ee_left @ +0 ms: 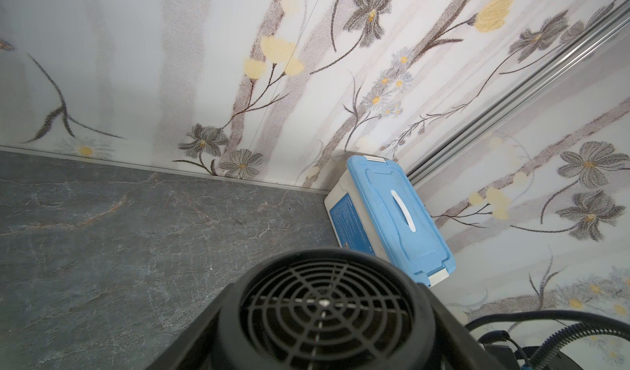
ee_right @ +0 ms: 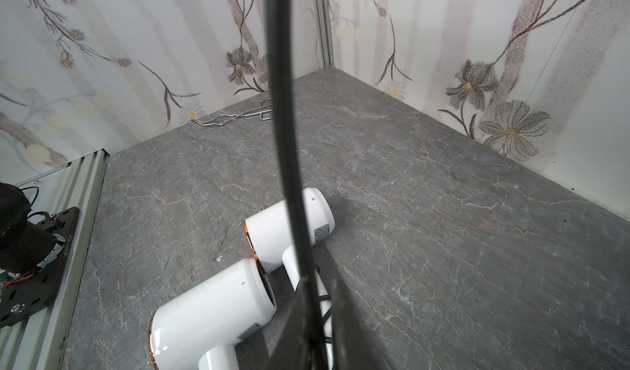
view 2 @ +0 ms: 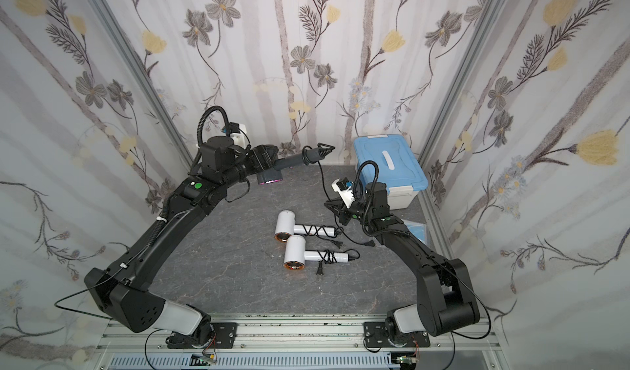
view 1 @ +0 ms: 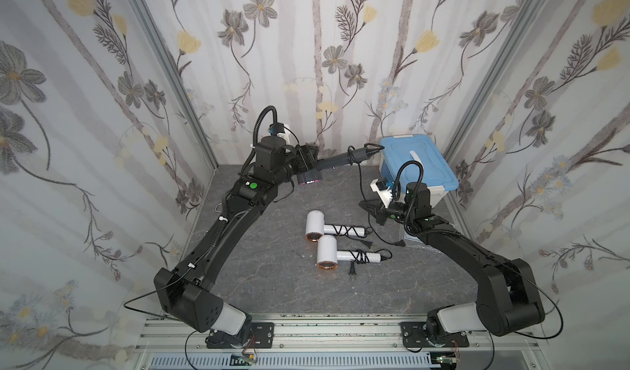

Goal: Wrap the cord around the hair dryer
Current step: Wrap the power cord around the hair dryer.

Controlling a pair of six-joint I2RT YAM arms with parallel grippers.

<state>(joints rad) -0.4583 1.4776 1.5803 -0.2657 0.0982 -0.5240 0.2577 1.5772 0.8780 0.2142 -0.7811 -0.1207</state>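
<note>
A dark grey hair dryer (view 1: 327, 165) is held off the table near the back wall, and my left gripper (view 1: 306, 162) is shut on its head. In the left wrist view its round rear grille (ee_left: 324, 307) fills the space between the jaws. The black cord (view 1: 359, 180) leaves the handle's end, loops back and drops to my right gripper (view 1: 367, 205), which is shut on it. In the right wrist view the cord (ee_right: 283, 112) runs taut away from the closed right gripper (ee_right: 317, 317). Its slack (view 1: 381, 237) trails over the table to a plug (view 1: 402, 243).
Two white hair dryers (view 1: 315, 226) (view 1: 329, 254) with cords wound on their handles lie mid-table, below the right gripper. A blue-lidded box (view 1: 417, 163) stands in the back right corner. Metal tongs (ee_right: 238, 116) lie by the left wall. Patterned walls close in three sides.
</note>
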